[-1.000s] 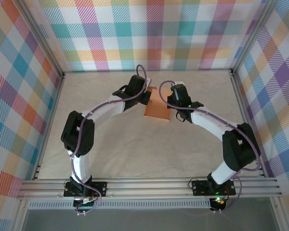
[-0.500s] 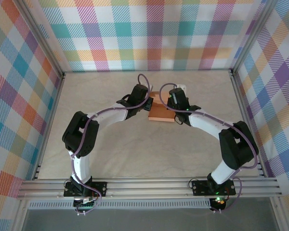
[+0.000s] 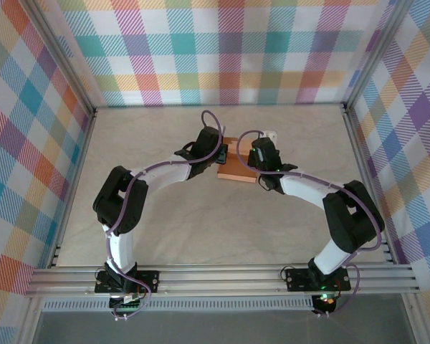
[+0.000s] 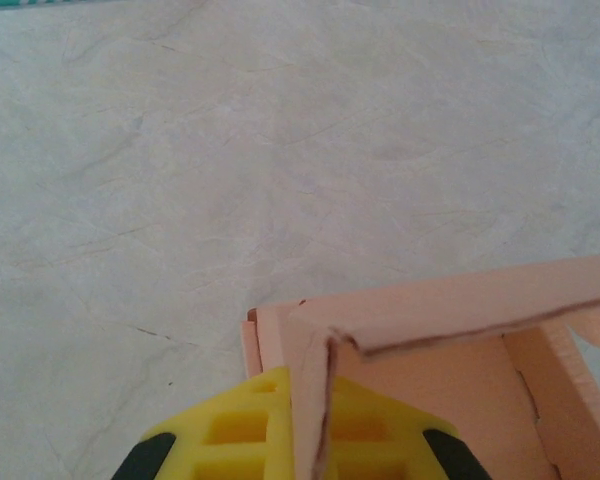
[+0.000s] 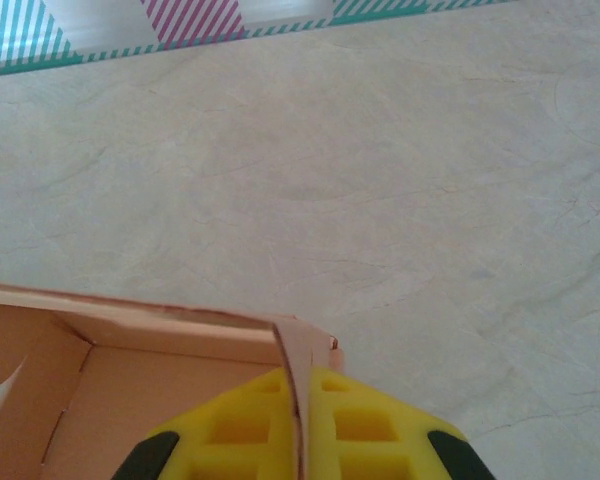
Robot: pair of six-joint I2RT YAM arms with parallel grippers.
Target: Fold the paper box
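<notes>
Card wall pinched in each fully closed gripper. Left gripper [image 4: 305,442]: clamped on the left corner wall of the paper box [image 3: 236,167]. Right gripper [image 5: 298,432]: clamped on the right corner wall. Box is spanned between them, long axis left to right, both arms equally near, on the table [image 3: 201,222] toward its far middle.
</notes>
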